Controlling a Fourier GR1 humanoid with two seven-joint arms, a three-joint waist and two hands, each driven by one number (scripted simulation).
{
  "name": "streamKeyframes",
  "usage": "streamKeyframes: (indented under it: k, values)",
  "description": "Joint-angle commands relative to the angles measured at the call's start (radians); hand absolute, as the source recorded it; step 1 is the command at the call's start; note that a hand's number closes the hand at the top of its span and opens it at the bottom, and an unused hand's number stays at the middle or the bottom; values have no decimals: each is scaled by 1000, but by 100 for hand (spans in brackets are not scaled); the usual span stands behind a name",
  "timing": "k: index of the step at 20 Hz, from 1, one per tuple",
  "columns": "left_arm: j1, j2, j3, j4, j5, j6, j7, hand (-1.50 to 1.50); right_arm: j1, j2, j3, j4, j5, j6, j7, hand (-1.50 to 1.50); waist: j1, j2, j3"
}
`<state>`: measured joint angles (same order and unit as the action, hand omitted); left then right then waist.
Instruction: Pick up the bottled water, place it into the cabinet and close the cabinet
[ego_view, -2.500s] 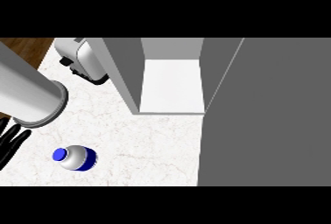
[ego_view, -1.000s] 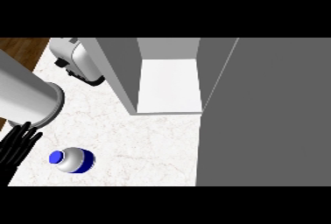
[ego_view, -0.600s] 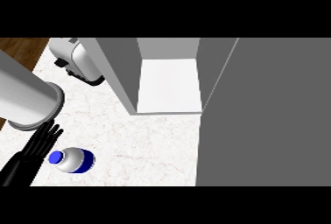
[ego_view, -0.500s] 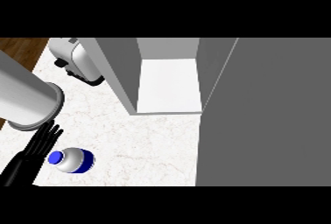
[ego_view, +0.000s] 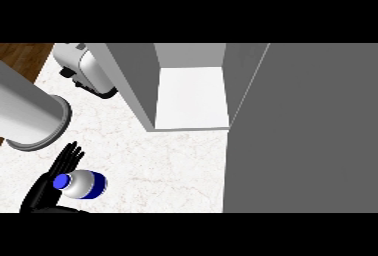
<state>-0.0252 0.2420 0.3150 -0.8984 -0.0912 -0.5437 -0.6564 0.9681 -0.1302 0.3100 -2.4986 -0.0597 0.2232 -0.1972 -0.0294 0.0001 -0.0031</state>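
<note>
One bottled water (ego_view: 83, 184) stands near the counter's (ego_view: 162, 165) front left corner, touching the left hand (ego_view: 46, 189), whose straight, spread fingers lie along its left side, holding nothing.

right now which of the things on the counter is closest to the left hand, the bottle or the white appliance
The bottled water, blue-capped, at the counter's near left: the left hand stands open right beside it. The white appliance sits far back beside the cabinet.

The bottle (ego_view: 83, 183) hides part of the left hand (ego_view: 49, 186) beside it, whose wrist the lower edge cuts off; the appliance (ego_view: 90, 70) left of the cabinet (ego_view: 190, 95) is partly hidden by the cabinet's wall; the cabinet's top is cut off.
</note>
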Motion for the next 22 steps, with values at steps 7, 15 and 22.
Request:
streamKeyframes:
  k: [7,15,22]
  values:
    - [-79,11,-70,229,0,-130,-140,-150,99,-15,79,-128,43,-3,2,-150,0,-3,0]
    - [-134,-4,-51,385,49,-129,-230,150,80,-47,-21,-142,-36,-7,21,-150,5,2,-1]
    - [-217,-45,-30,456,107,-95,-208,150,78,-43,-2,-90,-10,-2,-25,-150,2,3,-1]
